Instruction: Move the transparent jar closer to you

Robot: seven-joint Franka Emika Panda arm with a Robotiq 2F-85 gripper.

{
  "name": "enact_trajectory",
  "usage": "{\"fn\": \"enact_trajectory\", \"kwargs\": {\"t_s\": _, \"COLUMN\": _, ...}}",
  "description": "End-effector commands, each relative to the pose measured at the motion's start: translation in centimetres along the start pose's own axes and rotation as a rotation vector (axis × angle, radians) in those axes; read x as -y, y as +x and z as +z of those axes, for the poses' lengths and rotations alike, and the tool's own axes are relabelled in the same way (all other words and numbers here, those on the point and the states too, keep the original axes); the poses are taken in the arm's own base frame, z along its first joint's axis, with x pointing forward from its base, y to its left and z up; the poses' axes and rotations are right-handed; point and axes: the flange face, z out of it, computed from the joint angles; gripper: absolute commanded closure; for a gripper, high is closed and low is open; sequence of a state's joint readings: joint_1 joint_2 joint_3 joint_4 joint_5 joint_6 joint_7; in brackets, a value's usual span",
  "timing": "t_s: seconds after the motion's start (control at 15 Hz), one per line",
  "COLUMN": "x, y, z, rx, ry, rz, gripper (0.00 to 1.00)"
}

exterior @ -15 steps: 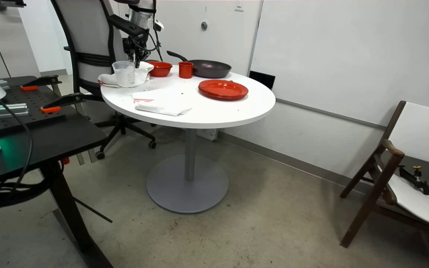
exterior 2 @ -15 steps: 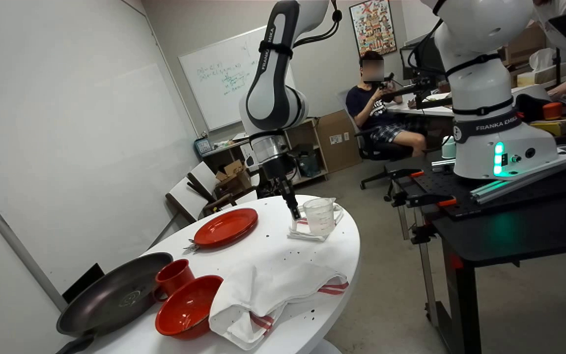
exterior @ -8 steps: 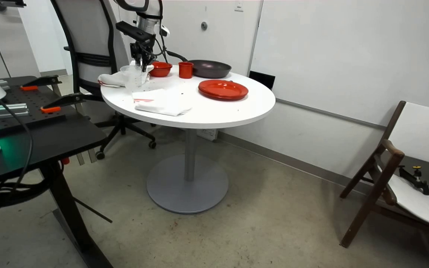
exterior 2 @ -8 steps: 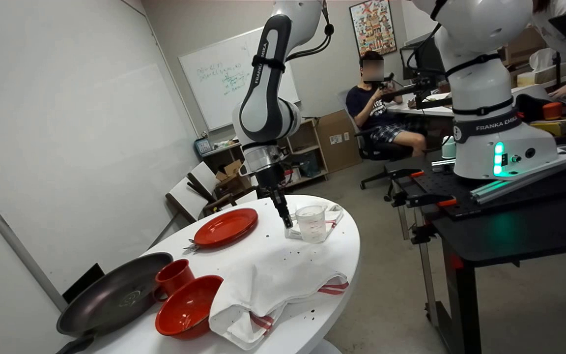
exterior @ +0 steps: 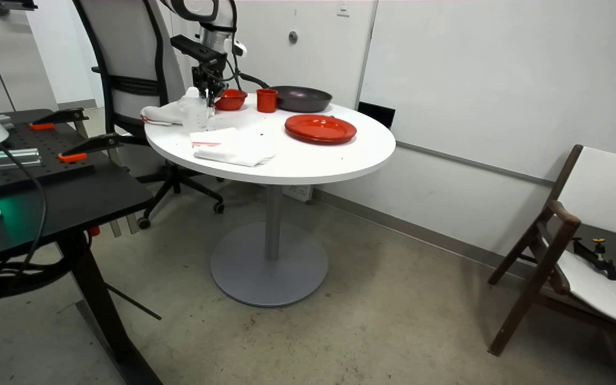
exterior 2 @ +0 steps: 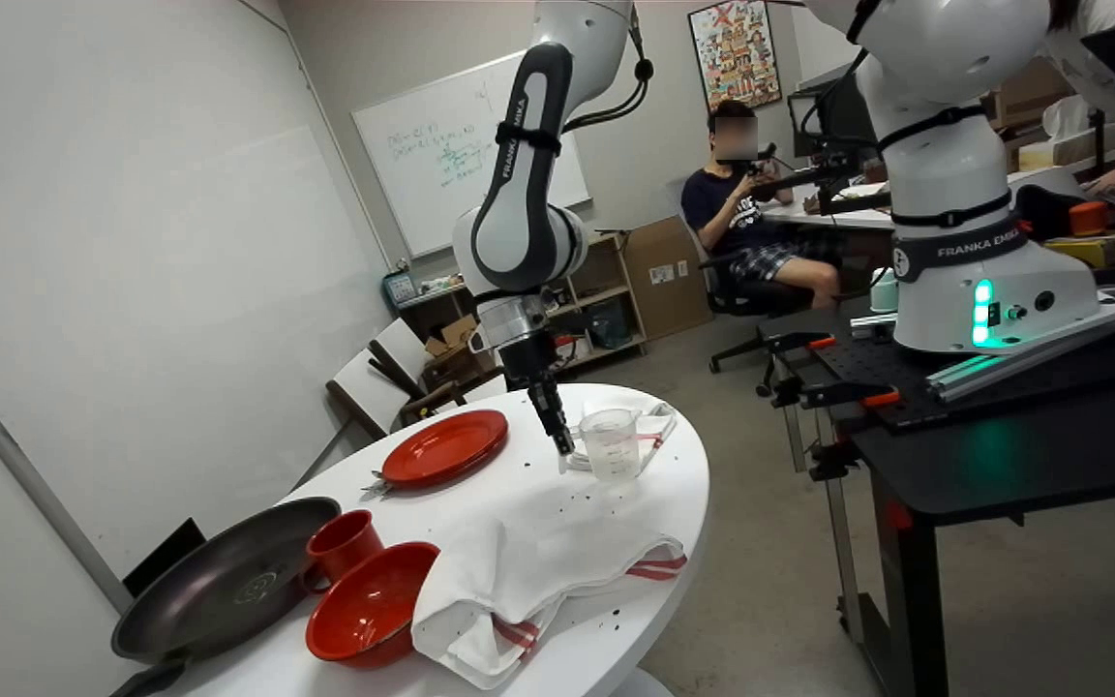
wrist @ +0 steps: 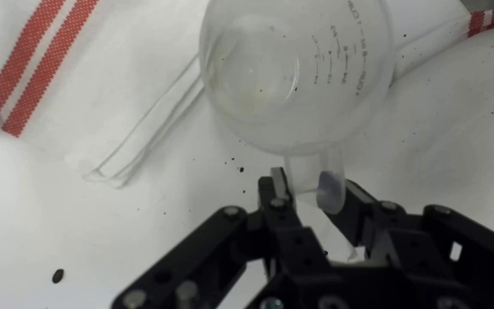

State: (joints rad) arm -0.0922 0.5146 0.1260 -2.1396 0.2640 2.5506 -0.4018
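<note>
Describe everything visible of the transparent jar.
The transparent jar is a colourless, see-through cup, plastic by its look, with an open round mouth, dark measuring marks printed on its wall and a clear handle. It is upright over the white table, by the edge of a folded white towel; whether its base touches either, I can't tell. Fingers of the pincer closely flank the handle; whether they clamp it isn't clear.

A whiteboard (exterior 2: 441,160) (scribbled on) and robot arm (exterior 2: 949,174) suggest a lab.
</note>
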Motion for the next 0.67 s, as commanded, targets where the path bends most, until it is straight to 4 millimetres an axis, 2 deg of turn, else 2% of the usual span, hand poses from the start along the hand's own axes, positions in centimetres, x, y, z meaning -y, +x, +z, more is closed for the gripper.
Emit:
{"fn": "enact_trajectory", "kwargs": {"t_s": 0.0, "x": -0.47, "y": 0.27, "z": 0.04, "rx": -0.005, "ry": -0.019, "rz": 0.047, "gripper": 0.93}}
{"fn": "enact_trajectory", "kwargs": {"t_s": 0.6, "x": -0.24, "y": 0.38, "z": 0.31, "rx": -0.014, "ry": -0.013, "rz": 0.068, "gripper": 0.93}}
